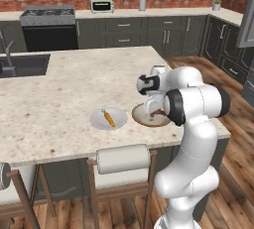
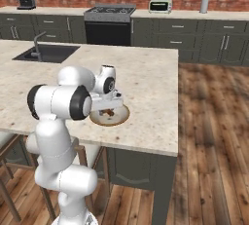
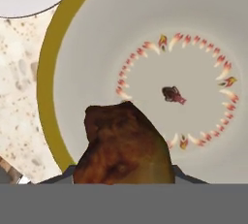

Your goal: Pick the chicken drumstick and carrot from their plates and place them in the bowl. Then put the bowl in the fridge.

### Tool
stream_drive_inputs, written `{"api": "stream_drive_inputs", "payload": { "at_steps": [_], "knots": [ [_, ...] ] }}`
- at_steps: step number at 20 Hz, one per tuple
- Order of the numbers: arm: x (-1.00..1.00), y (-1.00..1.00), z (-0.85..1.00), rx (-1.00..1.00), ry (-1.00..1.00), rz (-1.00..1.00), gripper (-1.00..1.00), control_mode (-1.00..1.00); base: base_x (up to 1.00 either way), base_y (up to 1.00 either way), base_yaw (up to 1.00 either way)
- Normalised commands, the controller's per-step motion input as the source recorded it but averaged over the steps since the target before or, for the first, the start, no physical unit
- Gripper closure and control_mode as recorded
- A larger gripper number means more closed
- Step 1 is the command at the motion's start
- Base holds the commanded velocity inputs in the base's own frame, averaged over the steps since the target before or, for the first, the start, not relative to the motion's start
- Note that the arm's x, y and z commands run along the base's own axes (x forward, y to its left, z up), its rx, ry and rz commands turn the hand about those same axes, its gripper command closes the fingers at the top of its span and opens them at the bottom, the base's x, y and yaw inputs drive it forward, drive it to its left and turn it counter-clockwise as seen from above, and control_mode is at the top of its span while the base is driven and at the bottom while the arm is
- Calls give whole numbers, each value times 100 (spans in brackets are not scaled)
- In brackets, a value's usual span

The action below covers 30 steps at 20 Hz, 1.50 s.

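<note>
My gripper (image 3: 123,177) is shut on the dark-brown chicken drumstick (image 3: 123,145), which hangs just over the near inner side of the bowl (image 3: 77,48). The bowl has a tan rim and a cream inside with a ring of small red marks. From the base views the gripper (image 1: 151,108) points down over the bowl (image 1: 140,119) near the island's front right edge, also seen as gripper (image 2: 110,107) and bowl (image 2: 121,117). The orange carrot (image 1: 108,118) lies on the grey-white plate (image 1: 96,120) just left of the bowl. I cannot make out the fridge for certain.
The speckled island counter (image 1: 74,84) holds a sink (image 1: 22,65) at its far left. Stools (image 1: 123,159) stand under its front edge. A stove (image 1: 48,15) and toaster (image 1: 102,6) line the back counter. A grey panel (image 1: 247,25) cuts in at the right.
</note>
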Motion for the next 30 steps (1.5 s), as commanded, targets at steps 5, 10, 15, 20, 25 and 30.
{"api": "stream_drive_inputs", "payload": {
  "at_steps": [5,10,15,20,25,30],
  "knots": [
    [20,2,-26,0,1,0,100,-100,0,0,0],
    [16,0,-15,0,0,0,100,-100,0,0,0],
    [16,0,-18,0,1,0,100,-100,0,0,0],
    [8,0,-20,0,2,0,100,-100,0,0,0],
    [13,0,-11,0,1,0,-100,-100,0,0,0],
    [5,-1,2,0,0,0,-100,-100,0,0,0]
  ]
}}
